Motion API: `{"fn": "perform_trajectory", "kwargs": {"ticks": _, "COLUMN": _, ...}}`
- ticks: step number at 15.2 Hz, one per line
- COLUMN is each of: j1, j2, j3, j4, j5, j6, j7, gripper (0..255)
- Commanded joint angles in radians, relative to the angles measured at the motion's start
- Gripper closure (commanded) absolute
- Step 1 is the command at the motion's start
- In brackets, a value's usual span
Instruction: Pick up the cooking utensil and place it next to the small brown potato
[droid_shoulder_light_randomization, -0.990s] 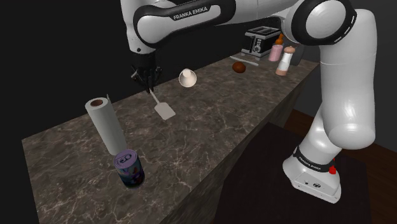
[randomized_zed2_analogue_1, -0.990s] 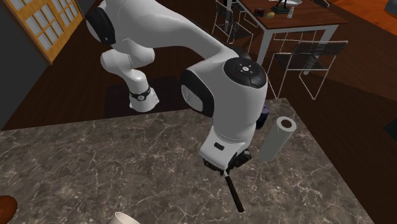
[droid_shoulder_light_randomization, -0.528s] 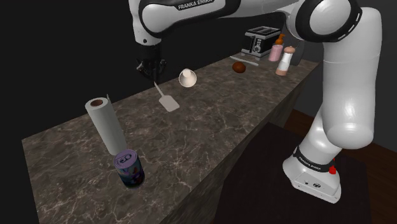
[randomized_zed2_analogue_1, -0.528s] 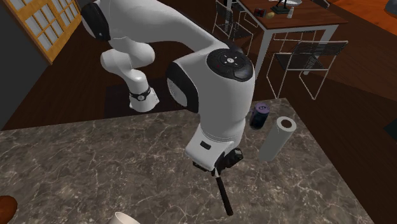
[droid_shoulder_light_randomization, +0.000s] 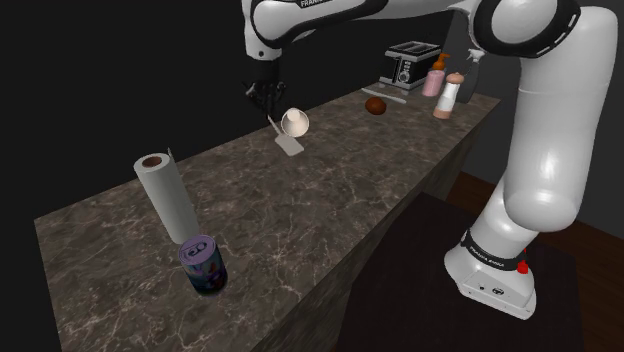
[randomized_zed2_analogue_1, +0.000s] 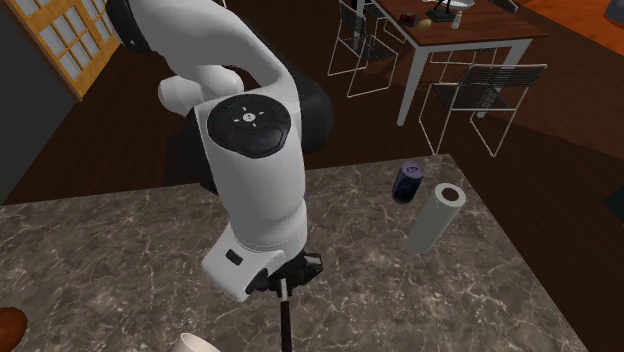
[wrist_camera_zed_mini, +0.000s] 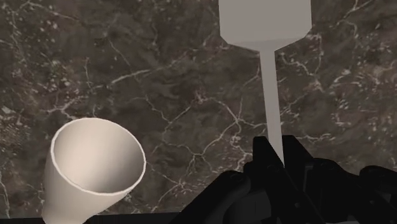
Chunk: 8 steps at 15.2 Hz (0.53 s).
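White arm (droid_shoulder_light_randomization: 545, 150) rises tall from its base, elbow high, forearm reaching toward the shoulder view's left. Wrist bent down. Black gripper (droid_shoulder_light_randomization: 266, 93) points downward, fingers clamped on thin handle of spatula (droid_shoulder_light_randomization: 289, 144), blade hanging below.

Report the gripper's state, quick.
Gripper: closed, holding the spatula by its handle.
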Motion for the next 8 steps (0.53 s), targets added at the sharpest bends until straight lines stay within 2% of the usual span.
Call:
{"fn": "perform_trajectory", "kwargs": {"ticks": 1, "j1": -0.03, "j2": -0.016, "j3": -0.011, "j4": -0.023, "j5": 0.01, "j6": 0.009, "j7": -0.043, "gripper": 255}}
{"fn": "perform_trajectory", "kwargs": {"ticks": 8, "j1": -0.133, "j2": -0.023, "j3": -0.057, "j4": -0.029, "j5": 0.036, "j6": 0.014, "j7": -0.197, "gripper": 255}}
